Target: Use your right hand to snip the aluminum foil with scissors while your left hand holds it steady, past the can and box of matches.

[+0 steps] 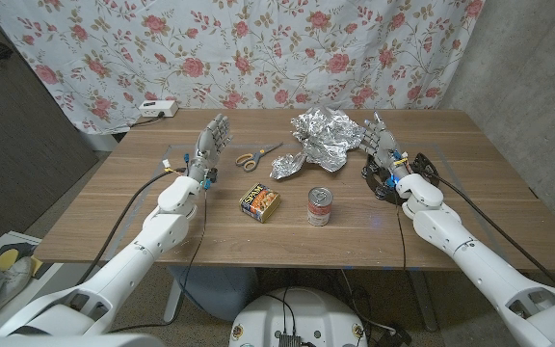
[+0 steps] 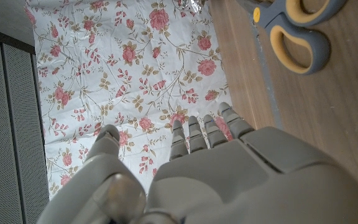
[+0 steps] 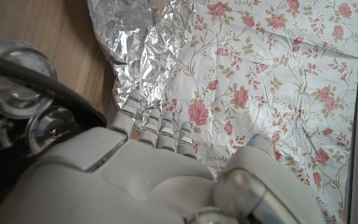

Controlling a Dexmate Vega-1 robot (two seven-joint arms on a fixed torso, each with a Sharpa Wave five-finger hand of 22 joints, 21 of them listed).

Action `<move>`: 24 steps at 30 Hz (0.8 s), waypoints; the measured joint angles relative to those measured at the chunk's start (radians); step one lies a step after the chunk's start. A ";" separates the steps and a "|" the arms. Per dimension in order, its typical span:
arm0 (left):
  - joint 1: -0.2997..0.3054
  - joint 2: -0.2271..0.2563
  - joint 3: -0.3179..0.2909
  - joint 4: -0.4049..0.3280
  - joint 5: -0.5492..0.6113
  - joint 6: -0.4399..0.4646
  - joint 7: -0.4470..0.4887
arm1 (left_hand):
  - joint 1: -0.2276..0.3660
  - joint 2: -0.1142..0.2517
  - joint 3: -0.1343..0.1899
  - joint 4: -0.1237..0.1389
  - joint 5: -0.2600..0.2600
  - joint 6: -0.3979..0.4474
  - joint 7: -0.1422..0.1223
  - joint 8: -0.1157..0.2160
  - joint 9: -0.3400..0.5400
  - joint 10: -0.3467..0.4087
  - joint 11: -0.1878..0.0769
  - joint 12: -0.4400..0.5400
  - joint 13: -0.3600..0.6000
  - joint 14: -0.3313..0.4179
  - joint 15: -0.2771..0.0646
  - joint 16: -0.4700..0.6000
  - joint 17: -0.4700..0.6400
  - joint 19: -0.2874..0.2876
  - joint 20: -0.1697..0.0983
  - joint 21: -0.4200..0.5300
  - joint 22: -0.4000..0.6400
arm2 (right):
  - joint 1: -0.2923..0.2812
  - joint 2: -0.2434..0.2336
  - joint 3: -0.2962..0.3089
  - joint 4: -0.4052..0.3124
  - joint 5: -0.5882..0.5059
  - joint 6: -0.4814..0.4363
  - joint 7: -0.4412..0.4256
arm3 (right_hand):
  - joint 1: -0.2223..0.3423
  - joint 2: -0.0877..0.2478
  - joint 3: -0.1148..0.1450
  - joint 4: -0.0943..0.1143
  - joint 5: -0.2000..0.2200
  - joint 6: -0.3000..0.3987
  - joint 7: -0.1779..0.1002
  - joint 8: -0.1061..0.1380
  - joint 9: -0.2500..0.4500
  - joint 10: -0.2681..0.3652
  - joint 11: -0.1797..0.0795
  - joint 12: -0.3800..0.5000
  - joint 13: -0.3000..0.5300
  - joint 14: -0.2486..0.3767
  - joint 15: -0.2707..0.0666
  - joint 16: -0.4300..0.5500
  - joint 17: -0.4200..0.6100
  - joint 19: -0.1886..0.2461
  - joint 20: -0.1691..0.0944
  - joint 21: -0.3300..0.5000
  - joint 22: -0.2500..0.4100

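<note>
The wooden counter (image 1: 509, 207) carries everything, with a floral curtain (image 1: 258, 48) hanging behind its far edge. The crumpled aluminum foil (image 1: 324, 140) is the biggest thing on it, a loose silver heap lying just beside the right hand (image 1: 383, 146) on that hand's inner side, near the fingers but not held; in the right wrist view the foil (image 3: 138, 56) sits just beyond the fingertips (image 3: 160, 127). The right hand stands upright with its fingers apart and nothing in them, and a black ring-shaped object (image 1: 393, 176) with a cable lies on the counter close around its wrist.

The left hand (image 1: 210, 146) likewise stands on its edge, palm upright, fingers spread and empty, well apart from the foil across the middle of the counter. The scissors (image 1: 256, 155), blue-grey with yellow-lined handles, lie closed between the two hands, just to the inner side of the left hand and short of the foil; the left wrist view shows their handles (image 2: 297, 31) on the wood near that hand's fingers (image 2: 194, 134).

Nearer the robot than both hands, the can (image 1: 320, 206) stands upright with a red label, roughly level with the forearms and closer to the right arm. The tin of SPAM (image 1: 259, 202), yellow and dark, lies flat just beside the can, toward the left arm.

A white power strip (image 1: 155, 109) rests at the far corner beyond the left hand.
</note>
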 measured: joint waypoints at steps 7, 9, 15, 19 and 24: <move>-0.007 -0.002 -0.002 0.016 -0.003 -0.008 -0.016 | 0.000 0.000 0.000 0.000 0.000 0.000 0.000 0.000 0.000 0.000 0.000 0.000 0.000 0.000 0.000 0.000 0.000 0.000 0.000 0.000 0.000 | -0.018 -0.016 -0.003 -0.043 -0.028 0.001 -0.030 | 0.001 -0.001 0.004 -0.004 0.000 0.000 0.000 0.000 0.000 0.005 0.005 0.000 -0.004 -0.006 0.006 0.000 -0.005 0.000 0.000 0.000 0.000; -0.007 -0.003 -0.001 0.017 -0.003 -0.010 -0.017 | 0.000 0.000 0.000 0.000 0.000 0.000 0.000 0.000 0.000 0.000 0.000 0.000 0.000 0.000 0.000 0.000 0.000 0.000 0.000 0.000 0.000 | -0.022 -0.023 -0.005 -0.054 -0.038 0.000 -0.039 | 0.001 -0.001 0.004 -0.004 0.000 0.000 0.000 0.000 0.000 0.005 0.005 0.000 -0.004 -0.008 0.008 0.000 -0.005 0.000 0.000 0.000 0.000; 0.004 -0.005 0.008 0.006 0.008 -0.013 -0.007 | 0.001 0.002 0.000 0.000 0.000 0.000 0.000 0.000 0.000 0.000 0.000 0.000 0.000 0.000 0.000 0.000 0.000 0.000 0.000 0.000 0.000 | -0.030 -0.041 -0.007 -0.074 -0.066 -0.008 -0.060 | 0.001 -0.001 0.007 -0.007 0.000 0.005 0.005 0.000 0.000 0.005 0.005 0.000 -0.004 -0.010 0.010 -0.007 -0.005 0.000 0.000 0.000 -0.003; 0.013 -0.005 0.013 -0.007 0.021 -0.015 0.006 | 0.004 0.004 0.000 0.000 0.000 0.000 0.000 0.000 0.000 0.000 0.000 0.000 0.000 0.000 0.000 0.000 0.000 0.000 0.000 0.000 0.000 | -0.033 -0.046 -0.009 -0.078 -0.071 -0.009 -0.062 | 0.011 -0.001 0.008 -0.008 0.000 0.005 0.006 0.000 0.000 0.005 0.005 0.000 -0.009 -0.019 0.008 -0.007 -0.009 0.000 0.000 0.000 -0.003; 0.024 -0.008 0.019 -0.013 0.041 -0.031 0.024 | 0.004 0.004 0.000 0.000 0.000 0.000 0.000 0.000 0.000 0.000 0.000 0.000 0.000 0.000 0.000 0.000 0.000 0.000 0.000 0.000 0.000 | -0.037 -0.046 -0.013 -0.073 -0.077 0.003 -0.051 | 0.011 -0.001 0.008 -0.008 0.000 0.005 0.006 0.000 0.000 0.005 0.005 0.000 -0.009 -0.026 0.004 -0.008 -0.009 0.000 0.000 0.000 -0.003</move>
